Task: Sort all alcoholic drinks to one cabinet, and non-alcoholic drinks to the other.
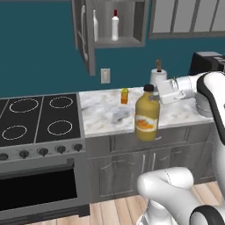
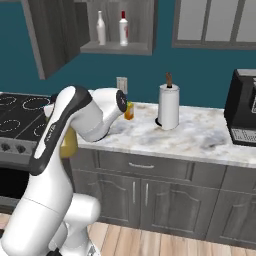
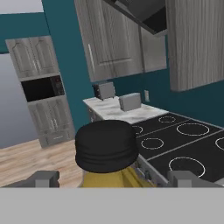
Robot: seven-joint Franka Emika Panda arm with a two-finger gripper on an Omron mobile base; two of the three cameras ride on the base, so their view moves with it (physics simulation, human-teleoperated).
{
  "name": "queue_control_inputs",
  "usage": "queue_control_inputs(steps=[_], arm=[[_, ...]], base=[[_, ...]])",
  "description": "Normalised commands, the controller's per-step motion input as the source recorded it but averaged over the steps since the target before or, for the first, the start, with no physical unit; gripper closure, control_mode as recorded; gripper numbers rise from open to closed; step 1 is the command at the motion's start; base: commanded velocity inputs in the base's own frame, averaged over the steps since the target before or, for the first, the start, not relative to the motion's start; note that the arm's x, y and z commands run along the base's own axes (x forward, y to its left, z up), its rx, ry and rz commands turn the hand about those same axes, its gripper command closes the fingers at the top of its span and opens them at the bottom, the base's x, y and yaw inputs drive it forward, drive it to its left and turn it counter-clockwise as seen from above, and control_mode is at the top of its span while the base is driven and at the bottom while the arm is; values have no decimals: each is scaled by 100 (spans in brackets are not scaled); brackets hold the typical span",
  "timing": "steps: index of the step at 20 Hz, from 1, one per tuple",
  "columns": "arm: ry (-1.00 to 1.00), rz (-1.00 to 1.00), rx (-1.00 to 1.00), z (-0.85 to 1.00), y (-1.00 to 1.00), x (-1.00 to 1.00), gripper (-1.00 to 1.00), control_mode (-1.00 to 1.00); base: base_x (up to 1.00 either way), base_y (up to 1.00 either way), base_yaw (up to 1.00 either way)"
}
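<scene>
My gripper [image 1: 153, 96] is shut on the neck of a yellow-orange juice jug [image 1: 146, 116] with a black cap, holding it upright in the air in front of the counter edge. The hand view looks down on the black cap [image 3: 106, 145], with a grey fingertip [image 3: 42, 178] on either side of the yellow body. From the right base view my arm hides most of the jug [image 2: 68, 143]. Two bottles, a white one [image 1: 95, 26] and one with a red cap [image 1: 115, 25], stand in the open upper cabinet [image 1: 132, 40]. A small orange drink [image 1: 125, 96] stands on the counter.
A paper towel roll [image 1: 157, 75] stands at the back of the marble counter [image 1: 101, 112]. The stove [image 1: 39, 121] lies to the left. A dark coffee machine [image 2: 242, 107] sits at the right. A closed glass-door cabinet [image 2: 215, 22] hangs right of the open one.
</scene>
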Motion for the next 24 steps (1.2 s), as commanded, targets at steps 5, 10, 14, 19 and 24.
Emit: queue_control_inputs(steps=[5, 10, 14, 19, 24], arm=[[0, 0, 0, 0, 0, 0, 100, 100], [0, 0, 0, 0, 0, 0, 100, 100], [0, 0, 0, 0, 0, 0, 100, 100], [0, 0, 0, 0, 0, 0, 100, 100], [0, 0, 0, 0, 0, 0, 100, 100]], base=[[-47, -18, 0], [-18, -2, -1], [-27, 0, 3], [-34, -5, 38], [-35, -8, 52]])
